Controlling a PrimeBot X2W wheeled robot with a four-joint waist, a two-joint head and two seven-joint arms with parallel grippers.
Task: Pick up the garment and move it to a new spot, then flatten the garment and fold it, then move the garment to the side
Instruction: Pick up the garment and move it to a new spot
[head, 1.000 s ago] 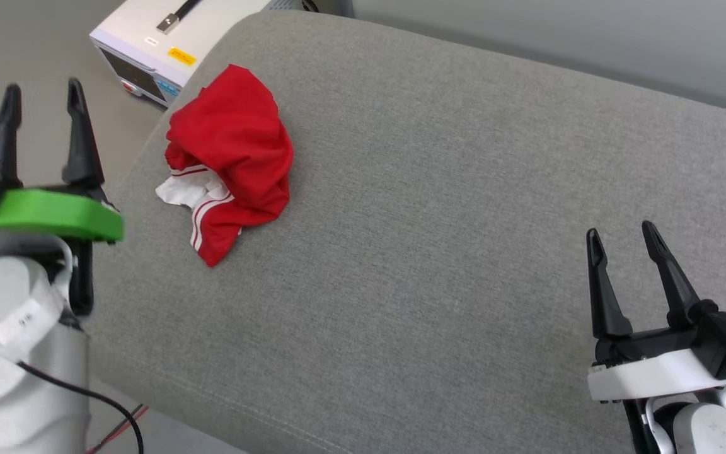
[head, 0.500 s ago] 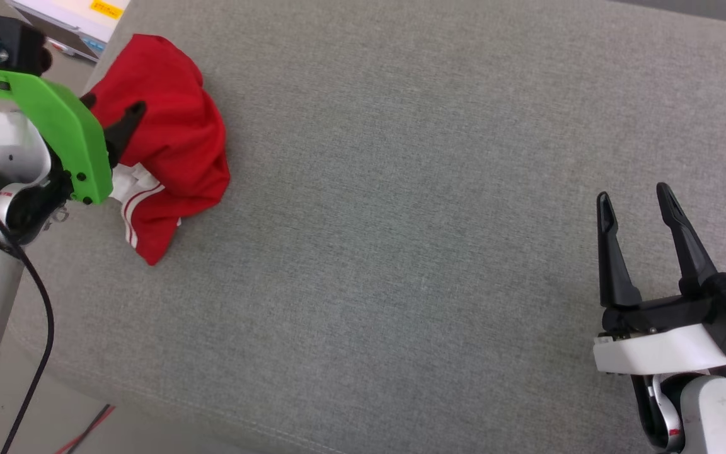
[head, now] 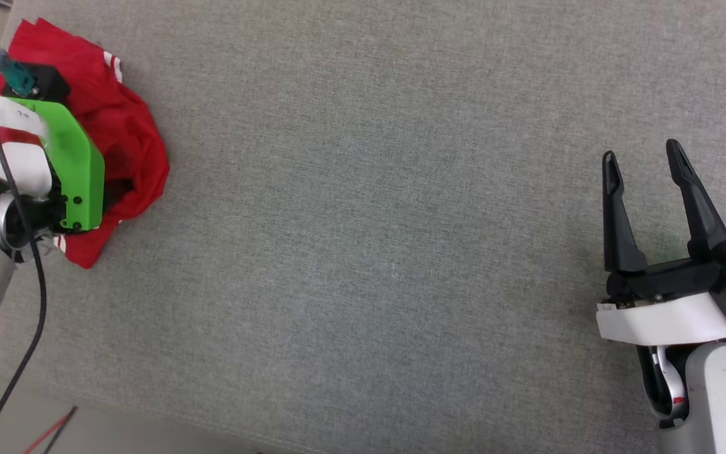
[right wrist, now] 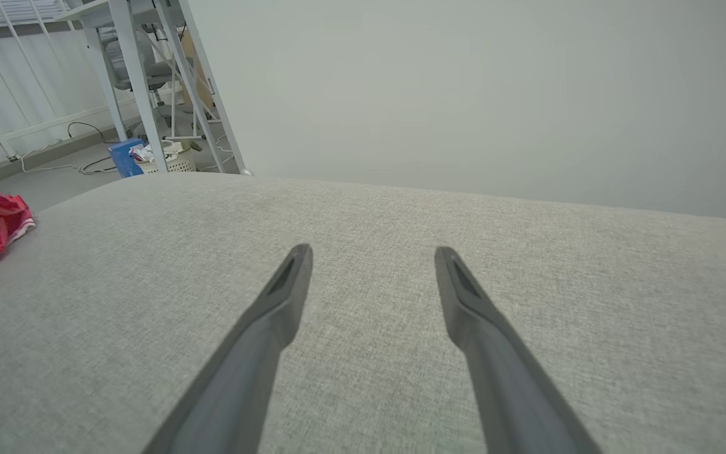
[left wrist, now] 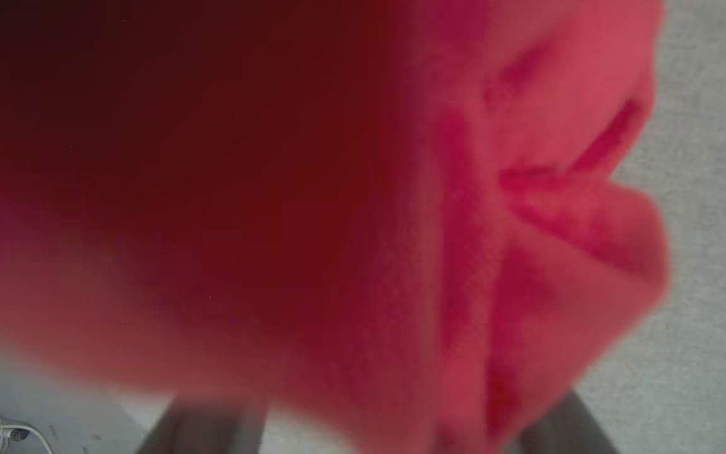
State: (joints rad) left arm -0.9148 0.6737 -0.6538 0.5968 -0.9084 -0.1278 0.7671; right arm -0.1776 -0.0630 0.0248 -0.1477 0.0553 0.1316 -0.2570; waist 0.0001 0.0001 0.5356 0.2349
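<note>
Your head camera has tipped down since a second ago, so the whole picture has slid. Don't read that as the shirt moving. What has moved most is your left claw [head: 116, 188]. A second ago it stood off the edge of the grey cushion [head: 363, 252], fingers up and clear of the cloth. Now it lies over the shirt [head: 136, 145], with its tips buried in the red folds under the green mount [head: 76, 170]. In the left wrist view its two blurred fingers [left wrist: 212, 422] stand wide apart at the bottom edge with red cloth bunched between them, so the claw is spread, not clamped. Your right claw [head: 642, 152] has come down somewhat but is still at the lower right, over the cushion, spread wide with nothing between its fingers.

The shirt is a crumpled heap at the cushion's left edge, well apart from the right claw. Striped white trim peeks out at its top and bottom ends.

Count: two claws with two fingers each, one shirt, one cushion, and one black cable [head: 38, 302] hanging by the left arm. Farthest off, the right wrist view shows one blue box [right wrist: 125, 157] and one pale basket [right wrist: 171, 164] on the floor by white frame legs [right wrist: 142, 82].
</note>
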